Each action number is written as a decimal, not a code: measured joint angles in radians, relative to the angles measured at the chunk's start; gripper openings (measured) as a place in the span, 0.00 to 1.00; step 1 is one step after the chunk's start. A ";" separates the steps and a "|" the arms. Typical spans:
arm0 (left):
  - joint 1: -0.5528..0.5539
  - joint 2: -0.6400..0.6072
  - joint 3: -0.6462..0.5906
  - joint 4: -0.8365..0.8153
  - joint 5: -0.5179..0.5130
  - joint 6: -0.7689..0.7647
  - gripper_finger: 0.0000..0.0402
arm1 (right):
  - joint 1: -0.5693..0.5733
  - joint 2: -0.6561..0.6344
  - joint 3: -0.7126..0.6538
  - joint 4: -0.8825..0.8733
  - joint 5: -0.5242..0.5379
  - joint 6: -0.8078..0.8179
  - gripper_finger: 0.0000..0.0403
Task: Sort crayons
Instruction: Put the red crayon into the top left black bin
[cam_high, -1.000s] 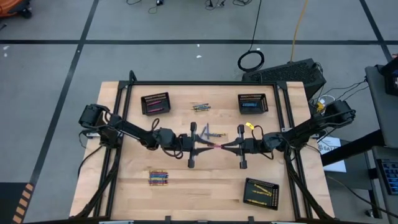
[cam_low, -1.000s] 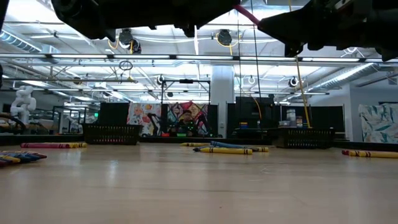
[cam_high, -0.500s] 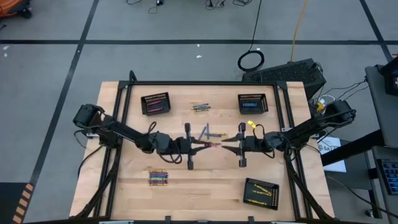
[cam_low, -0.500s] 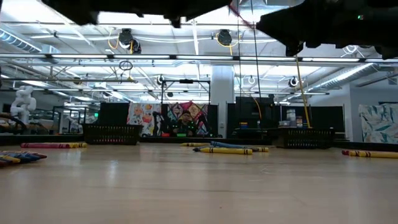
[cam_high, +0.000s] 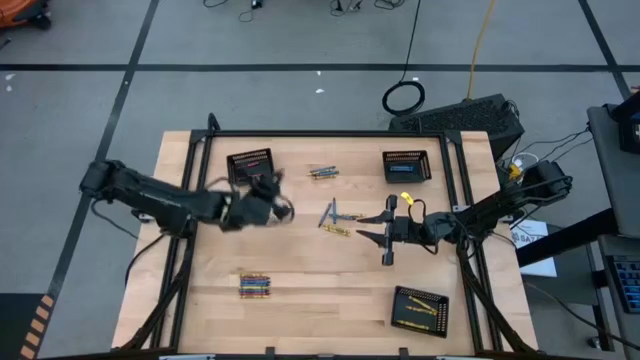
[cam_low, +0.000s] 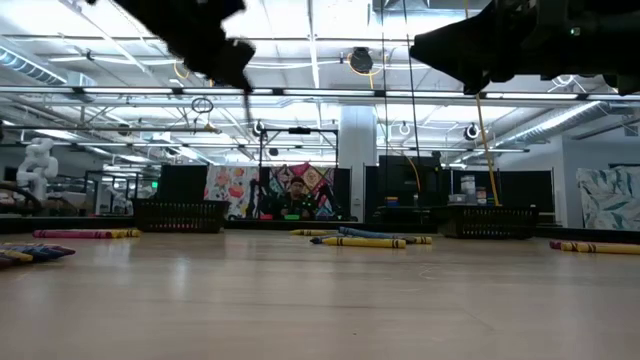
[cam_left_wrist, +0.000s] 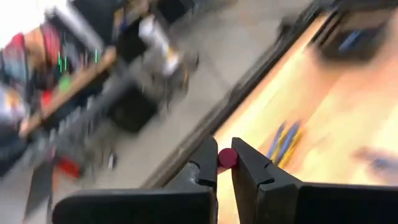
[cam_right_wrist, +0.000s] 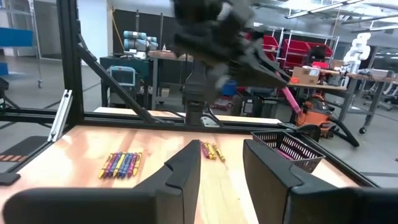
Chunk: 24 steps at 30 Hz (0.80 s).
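Step in hand: the left pincer (cam_high: 268, 192), shut on a short pink crayon stick (cam_left_wrist: 226, 158), hangs just beside the black mesh basket at the counter's far left (cam_high: 249, 166); judged to be the carry of one pink stick to its basket.
Held crayon: its round end shows between the left pincer's fingers (cam_left_wrist: 205, 163) in the left wrist view; in the right wrist view its length slants down from that pincer.
Right pincer: (cam_high: 372, 234) hangs over mid-counter with its jaws parted and nothing between them.
Loose crayons: a few blue and yellow sticks (cam_high: 335, 214) lie near the right pincer; another row (cam_high: 255, 286) lies well apart from both pincers, near the front.
Next move: likely bring the left pincer fully above the basket, then part the jaws so the stick drops inside, not on the rim.
Counter: pale wooden top (cam_high: 320, 300).
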 joint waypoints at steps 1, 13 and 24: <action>0.053 -0.017 0.000 -0.073 0.043 -0.042 0.04 | 0.000 0.000 0.000 -0.001 0.000 0.004 0.26; 0.627 0.027 0.000 -0.322 0.627 0.079 0.04 | -0.003 0.000 0.000 -0.005 0.000 0.011 0.26; 0.701 0.174 0.003 -0.462 0.587 0.185 0.04 | -0.003 0.001 0.000 -0.006 0.000 0.012 0.26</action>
